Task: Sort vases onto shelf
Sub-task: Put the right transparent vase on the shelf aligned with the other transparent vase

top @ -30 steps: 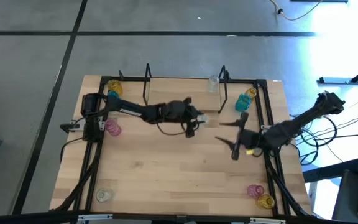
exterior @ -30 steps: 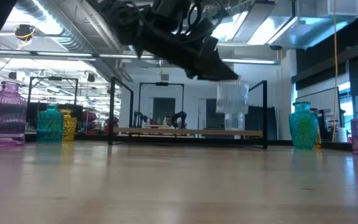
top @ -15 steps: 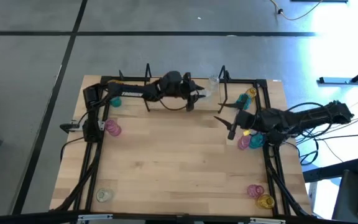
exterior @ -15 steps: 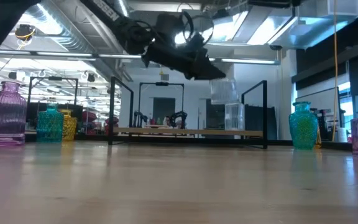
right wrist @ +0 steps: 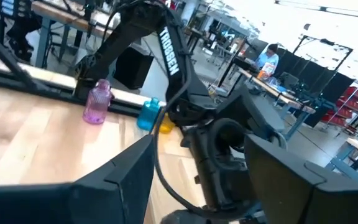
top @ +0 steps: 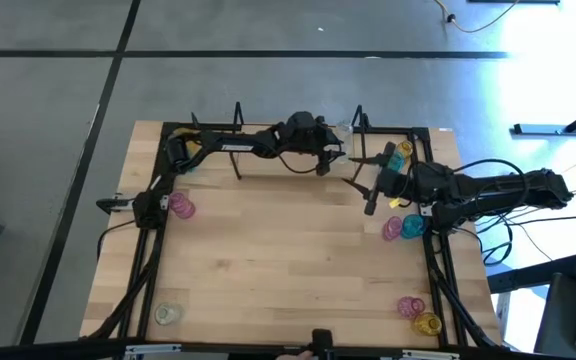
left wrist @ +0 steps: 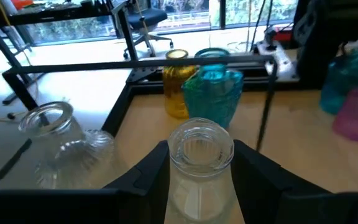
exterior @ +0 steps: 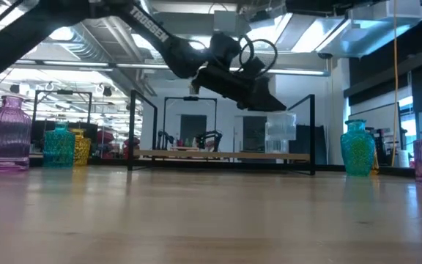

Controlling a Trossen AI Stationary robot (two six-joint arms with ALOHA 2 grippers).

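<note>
My left gripper (top: 336, 153) reaches over the right end of the shelf (top: 268, 168) and is shut on a clear vase (left wrist: 201, 155). That vase shows under the gripper (exterior: 269, 103) in the low view, as the clear vase (exterior: 280, 130), its base above the shelf board (exterior: 218, 155). Another clear vase (left wrist: 47, 123) stands on the board beside it. My right gripper (top: 360, 187) hovers open just right of the shelf's right wire frame (top: 360, 135), holding nothing. A yellow vase (left wrist: 176, 87) and a teal vase (left wrist: 215, 93) stand on the table past that frame. My left gripper pinches the clear vase between its two fingers (left wrist: 151, 177), one on each side of the body just below the mouth (left wrist: 201, 140). The fingers slant down from above and from the table's left. The vase is upright; its base does not rest on the shelf board.
Other vases stand on the table: pink (top: 181, 207) and teal (top: 186, 161) at the left, pink (top: 395, 228) and teal (top: 414, 226) under my right arm, pink (top: 411, 307) and yellow (top: 427, 323) at the near right corner, clear (top: 168, 313) at the near left. The middle of the table is free.
My left gripper has carried the clear vase from over the table's middle toward the far edge and to the right, to the shelf's right end. My right gripper, still open, has moved toward the far edge, close to the shelf's right frame.
</note>
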